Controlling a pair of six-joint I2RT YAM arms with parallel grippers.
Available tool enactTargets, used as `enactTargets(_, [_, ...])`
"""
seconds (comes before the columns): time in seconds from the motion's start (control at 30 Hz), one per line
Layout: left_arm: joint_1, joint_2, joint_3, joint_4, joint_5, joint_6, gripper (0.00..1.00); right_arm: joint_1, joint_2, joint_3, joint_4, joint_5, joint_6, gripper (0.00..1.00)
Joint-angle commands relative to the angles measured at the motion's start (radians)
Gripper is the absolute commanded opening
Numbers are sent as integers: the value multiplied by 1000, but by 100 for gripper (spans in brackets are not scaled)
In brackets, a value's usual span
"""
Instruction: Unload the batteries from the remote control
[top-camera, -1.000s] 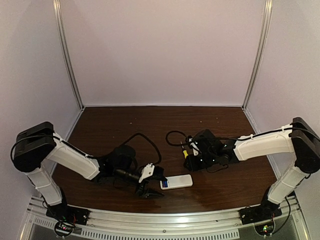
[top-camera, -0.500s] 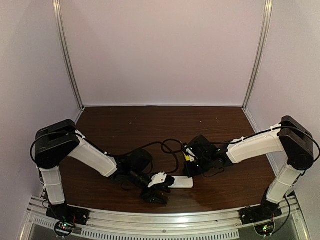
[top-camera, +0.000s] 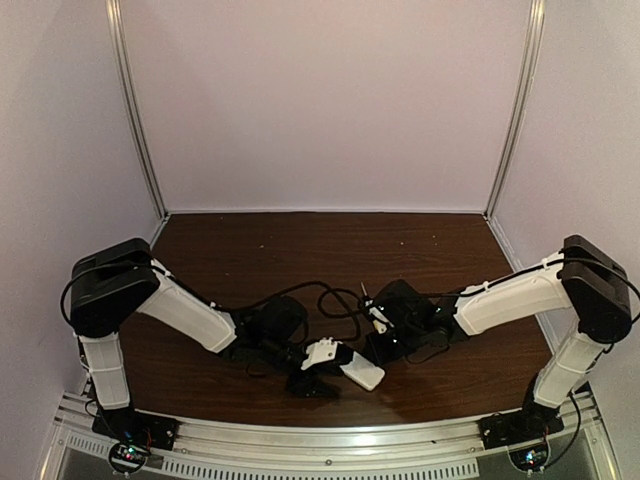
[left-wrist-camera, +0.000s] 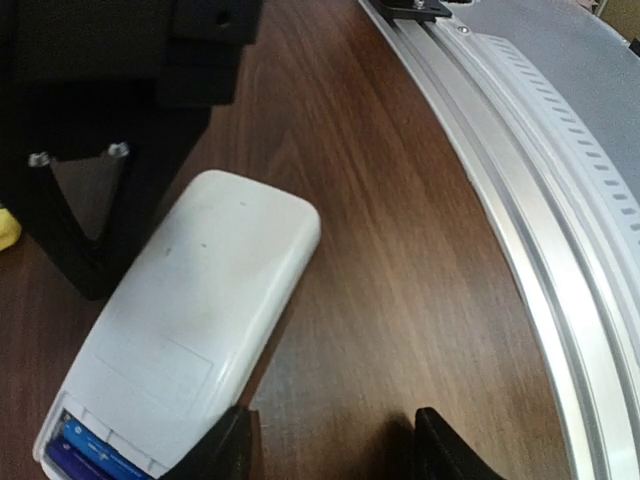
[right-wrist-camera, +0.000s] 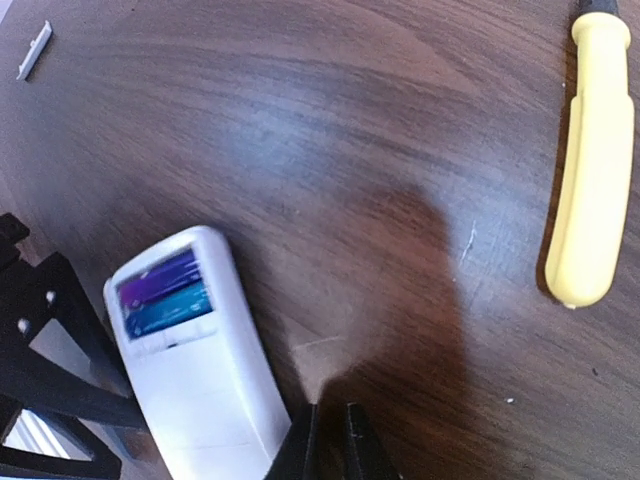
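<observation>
Batteries (right-wrist-camera: 165, 292): two slim cells, one purple and one teal-blue. They sit side by side, crosswise, in the open bay at one end of the remote control (right-wrist-camera: 195, 385).

The remote lies back-up on the dark wood table (right-wrist-camera: 350, 150). Nothing grips it. Its long axis runs diagonally between the two arms, with the bay end toward the left gripper (left-wrist-camera: 335, 447) and the plain end toward the right gripper (right-wrist-camera: 330, 445).

Left gripper: fingers spread, gap empty. The bay end sits just beside one finger, outside the gap. Whether they touch, cannot tell.

Right gripper: fingers drawn almost together, holding nothing. The remote's plain end lies just off to one side of its tips, and the bay is farther out ahead.

Judgement: the left arm is nearer the cells. The coming move depends on bringing a fingertip round onto that bay end.

Farther out, a yellow-handled screwdriver (right-wrist-camera: 590, 170) lies well apart on the right gripper's other side. A small white cover piece (right-wrist-camera: 33, 50) lies far ahead.
</observation>
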Motion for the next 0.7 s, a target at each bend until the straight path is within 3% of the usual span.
enactTargets(0.0, [29, 23, -8, 3, -96, -41, 59, 39, -34, -55, 15, -38, 30, 10])
enactTargets(0.5, [51, 2, -31, 77, -202, -93, 73, 146, -62, -36, 69, -101, 54, 11])
enactTargets(0.67, [63, -12, -46, 96, -199, -104, 74, 163, -69, -28, 84, -105, 67, 11])
